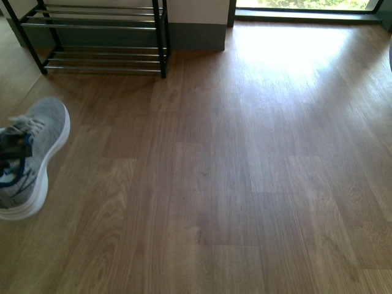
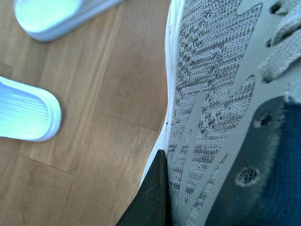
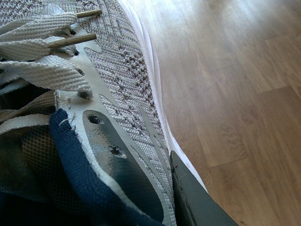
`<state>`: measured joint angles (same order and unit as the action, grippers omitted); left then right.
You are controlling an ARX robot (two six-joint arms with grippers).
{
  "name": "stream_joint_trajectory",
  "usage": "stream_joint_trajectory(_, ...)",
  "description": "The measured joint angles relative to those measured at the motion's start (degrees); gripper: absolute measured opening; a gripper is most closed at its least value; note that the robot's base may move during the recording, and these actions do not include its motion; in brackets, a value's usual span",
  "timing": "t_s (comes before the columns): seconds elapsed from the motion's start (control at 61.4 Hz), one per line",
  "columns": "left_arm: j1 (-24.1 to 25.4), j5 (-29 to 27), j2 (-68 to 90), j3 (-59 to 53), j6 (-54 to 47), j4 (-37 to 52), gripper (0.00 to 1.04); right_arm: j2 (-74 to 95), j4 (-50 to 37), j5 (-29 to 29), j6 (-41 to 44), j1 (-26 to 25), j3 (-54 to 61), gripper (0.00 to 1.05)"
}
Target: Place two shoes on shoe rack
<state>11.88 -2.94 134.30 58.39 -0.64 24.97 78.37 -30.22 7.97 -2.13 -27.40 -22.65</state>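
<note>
- Standing against the wall at the far left, the shoe rack (image 1: 162, 43) shows its black frame and two tiers of chrome bars, with no shoe on them.
- One grey shoe (image 1: 33, 153) sits at the left edge of the front view, well short of the rack, toe towards it.
- The left gripper (image 2: 160, 188) has one dark finger flat against this shoe's knit side. Its other finger is hidden, so I cannot tell how far it is open.
- The other shoe (image 3: 127, 70) fills the right wrist view, showing laces, navy lining and white sole.
- The right gripper (image 3: 188, 193) likewise shows one finger against the outer side; whether it grips is unclear.
- Two white slippers (image 2: 26, 113) lie on the wooden floor (image 1: 245, 171), apart from the first shoe.
</note>
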Motion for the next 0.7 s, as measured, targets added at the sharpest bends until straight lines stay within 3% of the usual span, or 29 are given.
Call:
stream_joint_trajectory(0.374, -2.27, 0.26, -30.03, -20.81, 0.11, 2.69, 0.02, 0.00, 0.00, 0.00, 0.00, 0.00, 0.00, 0.01)
stream_joint_trajectory(0.7, -3.50, -5.35, -55.10, -32.85, 0.98, 0.85, 0.02, 0.00, 0.00, 0.00, 0.00, 0.00, 0.00, 0.01)
